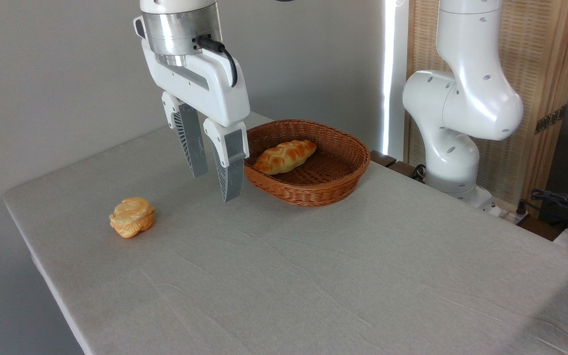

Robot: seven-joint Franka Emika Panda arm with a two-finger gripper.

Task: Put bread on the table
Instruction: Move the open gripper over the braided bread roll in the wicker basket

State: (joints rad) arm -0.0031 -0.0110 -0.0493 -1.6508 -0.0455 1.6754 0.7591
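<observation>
One braided bread (pixel 285 156) lies inside the wicker basket (pixel 348 185) on the bench (pixel 313 276), and the claw (pixel 215 175), fingers apart and empty, hangs just left of it; the loaf looks light and glossy, so a grip across its thick middle seems best.

Bread (pixel 285 156) in basket (pixel 313 190), gripper (pixel 215 185) empty

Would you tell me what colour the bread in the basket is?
Glossy golden-brown bread, seen in the fixed camera view.
</observation>
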